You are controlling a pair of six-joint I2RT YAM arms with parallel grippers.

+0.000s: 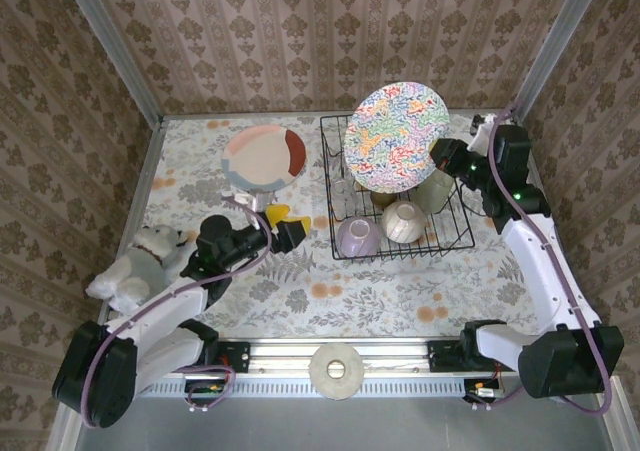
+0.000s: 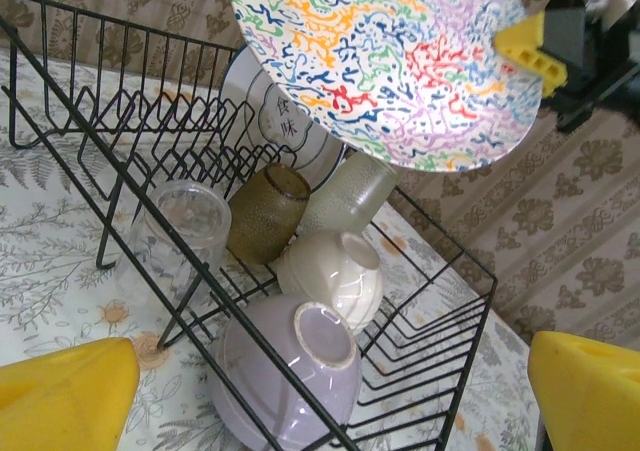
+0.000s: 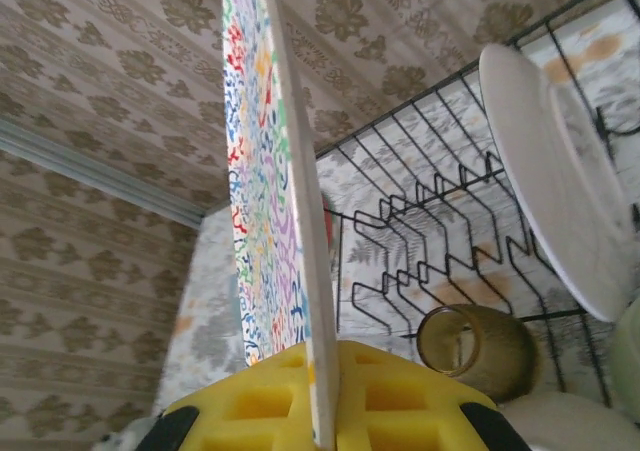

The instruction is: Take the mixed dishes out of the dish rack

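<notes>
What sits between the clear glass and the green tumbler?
The amber cup, flanked by the clear glass and the green tumbler; left wrist view shows it.

3 plates (image 1: 403, 136) (image 1: 264, 157) (image 3: 560, 181), 2 bowls (image 1: 358, 237) (image 1: 403, 222), 3 cups (image 2: 266, 213) (image 2: 350, 193) (image 2: 185, 226), 1 rack (image 2: 90, 81)

Damask-papered walls (image 1: 300, 31), floral tbl (image 1: 350, 301)

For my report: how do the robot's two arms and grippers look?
The left arm and right arm have white shells, black joints and a purple cable along each. The left gripper and right gripper have yellow fingers, the right one's with square recesses.
</notes>
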